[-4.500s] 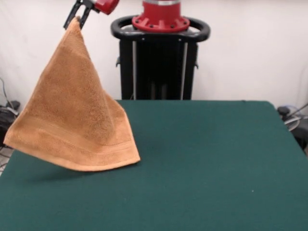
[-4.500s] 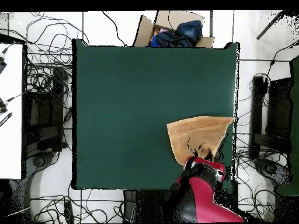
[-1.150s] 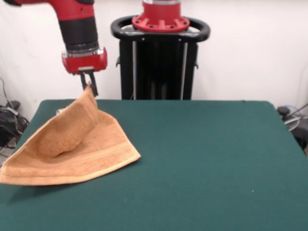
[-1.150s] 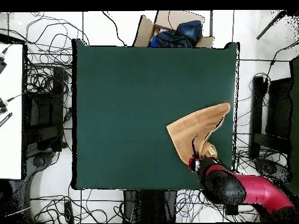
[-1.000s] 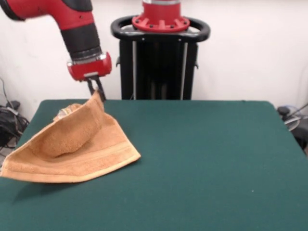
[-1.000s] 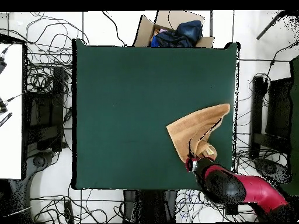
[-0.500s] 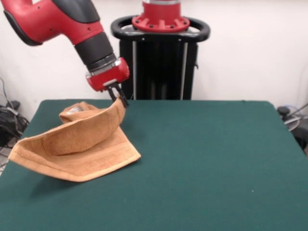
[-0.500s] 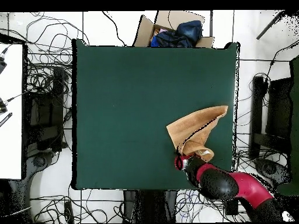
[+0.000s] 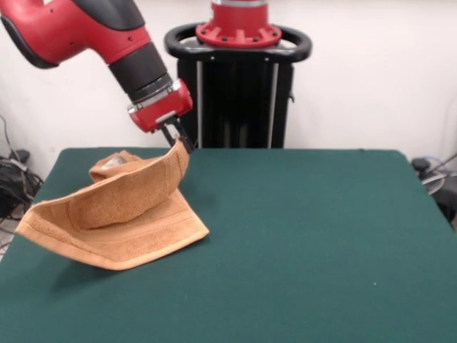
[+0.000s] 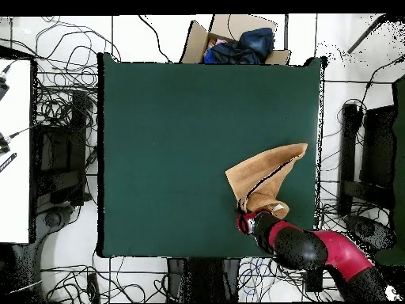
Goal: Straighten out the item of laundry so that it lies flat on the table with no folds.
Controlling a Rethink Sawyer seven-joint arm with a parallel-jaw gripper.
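The orange-tan towel (image 9: 121, 214) lies at the left of the dark green table (image 9: 300, 243) in the front view, partly lifted and folded over itself. My gripper (image 9: 180, 141) is shut on one corner of the towel and holds it just above the table. One lower corner rests on the table, and the left corner reaches close to the table's left edge. In the overhead view the towel (image 10: 265, 178) is a folded triangle near the right edge of the table (image 10: 174, 142), with my gripper (image 10: 243, 216) at its lower tip.
The robot's black pedestal (image 9: 235, 93) stands behind the table's far edge. In the overhead view a cardboard box with dark cloth (image 10: 237, 43) sits beyond the table's top edge, and cables (image 10: 63, 111) lie on the floor around the table.
My gripper has carried the held corner rightward in the front view and lower toward the table, folding the towel over itself. In the last half second it hardly moved.
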